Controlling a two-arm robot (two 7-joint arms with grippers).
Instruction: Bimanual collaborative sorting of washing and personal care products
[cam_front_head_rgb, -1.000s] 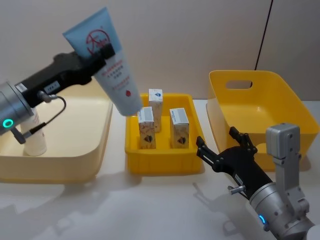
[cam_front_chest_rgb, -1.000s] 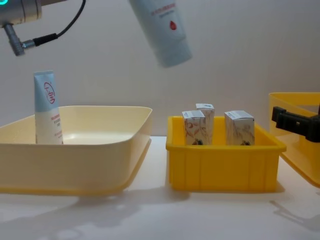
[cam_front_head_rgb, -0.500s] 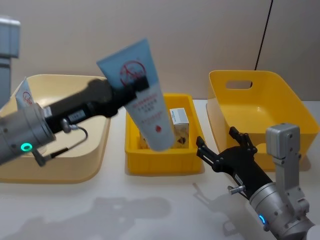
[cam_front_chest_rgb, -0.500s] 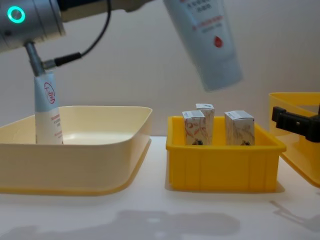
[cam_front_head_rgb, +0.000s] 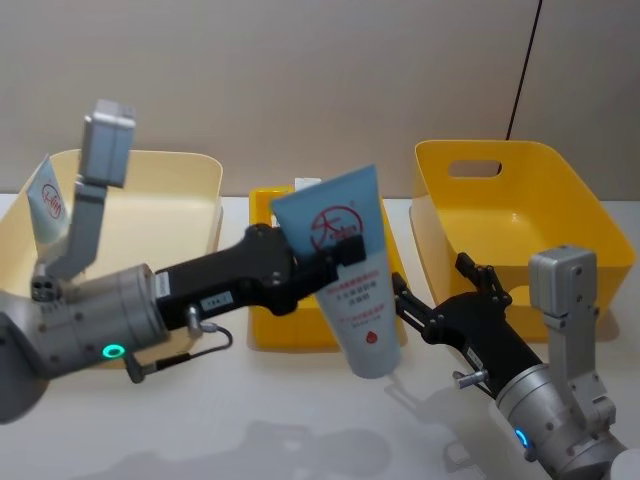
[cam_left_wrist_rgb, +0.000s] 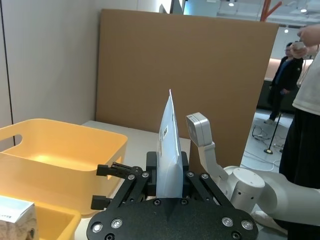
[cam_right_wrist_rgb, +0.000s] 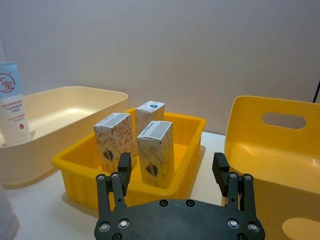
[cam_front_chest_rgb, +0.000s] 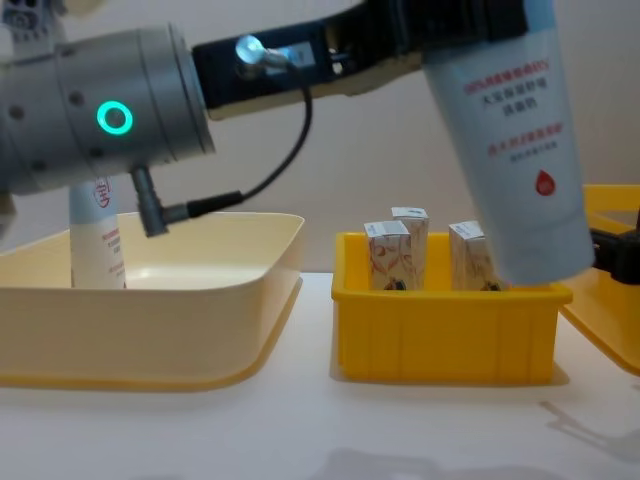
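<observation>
The left end effector (cam_front_head_rgb: 335, 252) pinches a tube (cam_front_head_rgb: 358, 305) near its crimped end. It holds the tube aloft, cap down and tilted, in front of the small yellow bin (cam_front_chest_rgb: 440, 335) and just beside the right end effector (cam_front_head_rgb: 450, 295), whose fingers are spread wide. Three cartons (cam_right_wrist_rgb: 156, 150) stand in that bin. A second tube (cam_front_chest_rgb: 96, 240) stands in the cream bin (cam_front_chest_rgb: 220, 300) on the surface (cam_front_chest_rgb: 300, 430).
</observation>
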